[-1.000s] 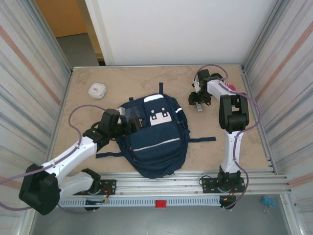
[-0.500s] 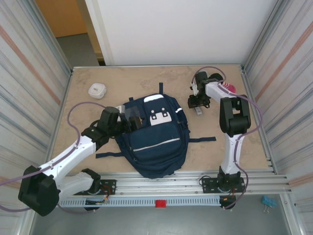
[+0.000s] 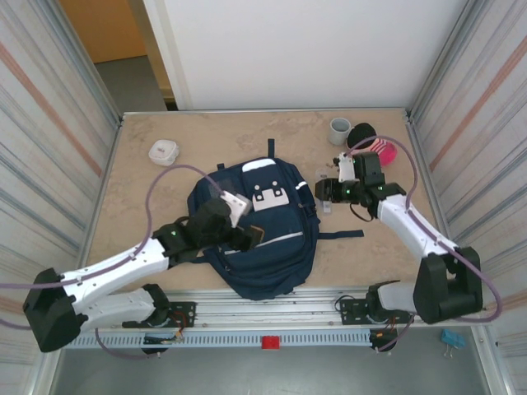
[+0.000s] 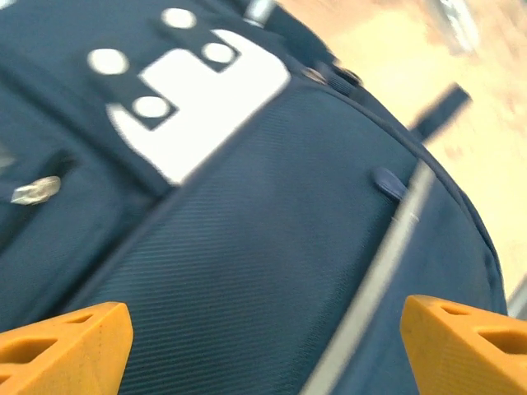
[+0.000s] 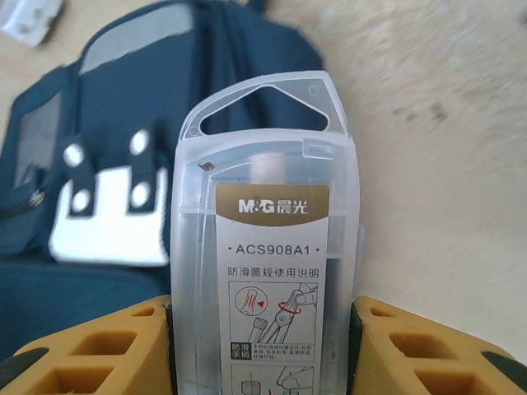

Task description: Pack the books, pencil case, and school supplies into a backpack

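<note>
My right fingers (image 5: 90, 350) are pinching a clear supply case (image 5: 263, 164) just beside the backpack (image 3: 268, 247), above the counter (image 3: 247, 136). My left fingers (image 4: 66, 341) are hovering spread over its front. I judge the packing is only partly done: this case is not yet going inside.

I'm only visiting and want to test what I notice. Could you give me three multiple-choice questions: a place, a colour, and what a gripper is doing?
1. The backpack is: A. red B. navy blue C. green
2. The white box lies: A. on the table's far left B. inside the backpack C. in a gripper
3. The right gripper is: A. open and empty B. shut on nothing C. shut on a clear case
Answers: B, its fabric is dark blue; A, it sits on bare table apart from the backpack; C, its orange fingers press the case's sides.
</note>
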